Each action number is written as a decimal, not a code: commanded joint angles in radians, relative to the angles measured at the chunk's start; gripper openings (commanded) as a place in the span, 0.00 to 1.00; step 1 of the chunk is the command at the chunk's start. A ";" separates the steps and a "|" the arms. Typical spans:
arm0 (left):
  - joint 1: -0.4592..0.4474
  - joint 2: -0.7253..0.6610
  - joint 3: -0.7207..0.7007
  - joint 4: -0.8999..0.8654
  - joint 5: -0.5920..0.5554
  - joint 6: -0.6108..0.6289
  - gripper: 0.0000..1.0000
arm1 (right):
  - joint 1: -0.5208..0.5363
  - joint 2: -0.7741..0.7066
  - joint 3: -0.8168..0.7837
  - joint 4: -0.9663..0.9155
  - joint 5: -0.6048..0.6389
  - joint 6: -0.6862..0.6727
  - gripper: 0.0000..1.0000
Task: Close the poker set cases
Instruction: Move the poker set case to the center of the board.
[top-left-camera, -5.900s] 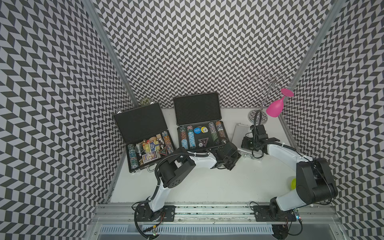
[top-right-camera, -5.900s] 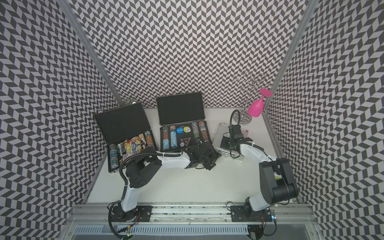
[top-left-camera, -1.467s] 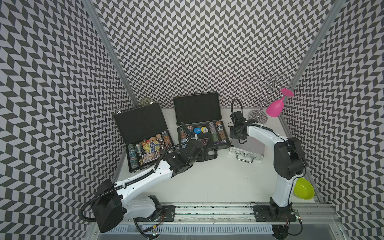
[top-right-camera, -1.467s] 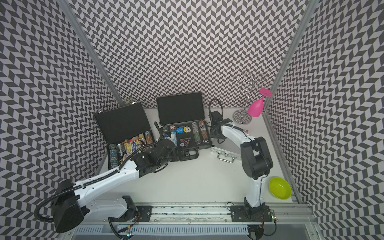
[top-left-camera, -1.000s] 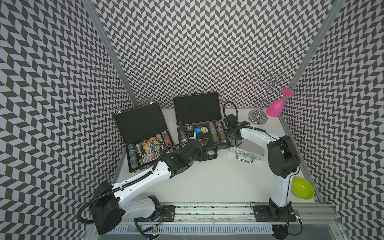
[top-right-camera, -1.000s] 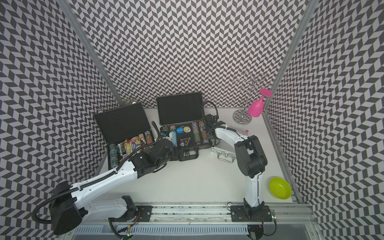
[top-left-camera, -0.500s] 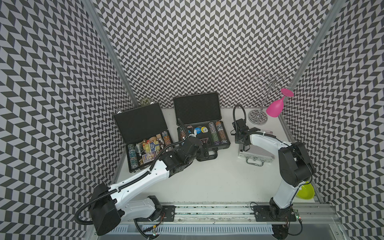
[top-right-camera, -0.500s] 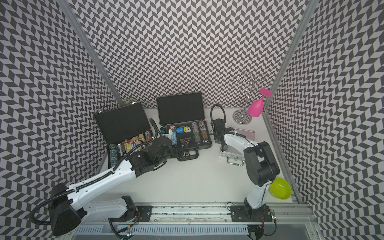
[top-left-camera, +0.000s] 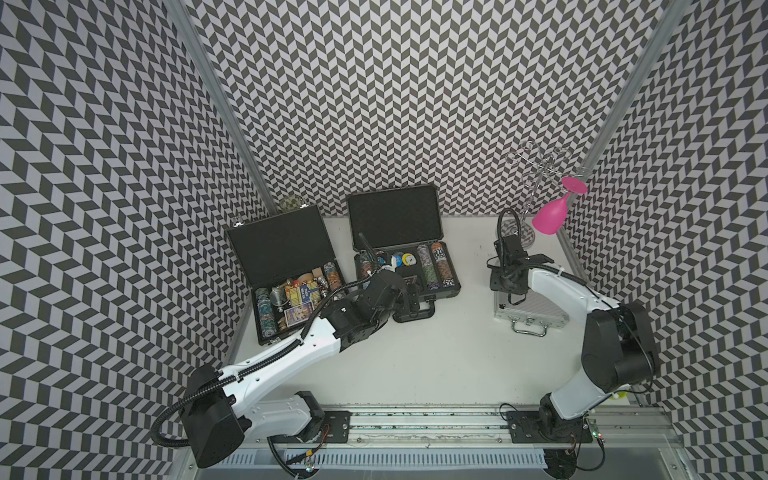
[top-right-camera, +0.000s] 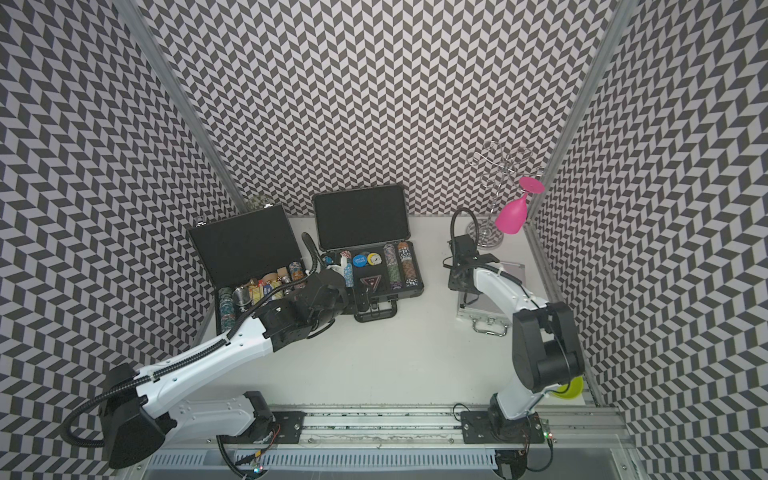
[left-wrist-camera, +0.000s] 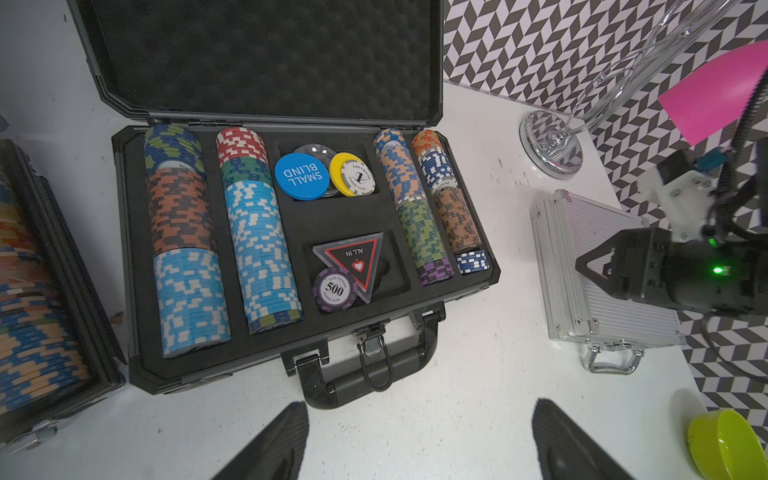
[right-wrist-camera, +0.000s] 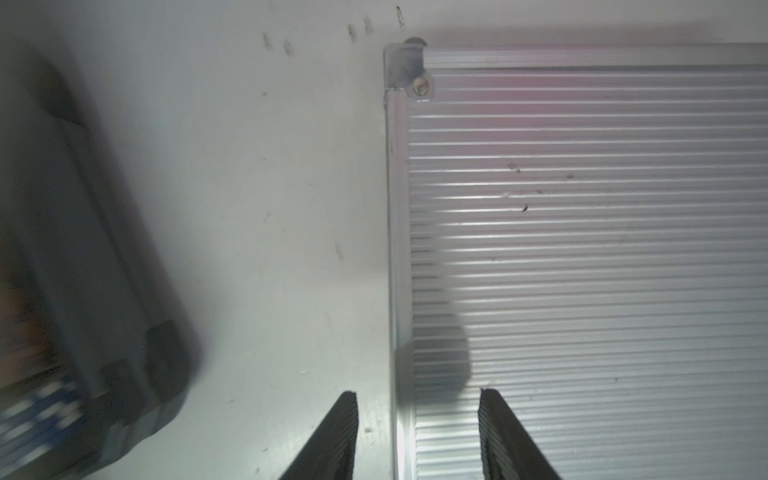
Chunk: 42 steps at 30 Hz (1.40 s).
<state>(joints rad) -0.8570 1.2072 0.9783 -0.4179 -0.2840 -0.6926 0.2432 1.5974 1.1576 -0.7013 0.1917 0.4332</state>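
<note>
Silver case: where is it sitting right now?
In both top views the silver case lies shut on the right, right of the open grey case and before the glass rack, with the right gripper above its edge.

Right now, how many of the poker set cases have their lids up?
2. The flat black case on the left and the thick dark grey case in the middle both stand open. The silver aluminium case on the right is shut. None seems hidden.

White arms (top-left-camera: 286, 357), black joints (top-left-camera: 615, 353), corrugated black cables (top-left-camera: 157, 428); left hand (left-wrist-camera: 419, 404), right hand (right-wrist-camera: 417, 395) black-fingered.
</note>
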 joint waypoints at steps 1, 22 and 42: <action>-0.002 0.005 -0.015 0.015 0.004 -0.002 0.87 | -0.010 -0.100 -0.030 -0.004 -0.097 0.168 0.50; -0.014 -0.040 -0.064 0.073 0.026 -0.008 0.87 | -0.194 -0.374 -0.422 0.116 -0.266 0.677 0.52; -0.003 -0.020 -0.092 0.099 0.023 -0.013 0.87 | -0.200 -0.310 -0.434 0.204 -0.135 0.833 0.51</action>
<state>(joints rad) -0.8673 1.1893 0.8940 -0.3355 -0.2405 -0.7006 0.0490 1.2797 0.7197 -0.5236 -0.0090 1.2285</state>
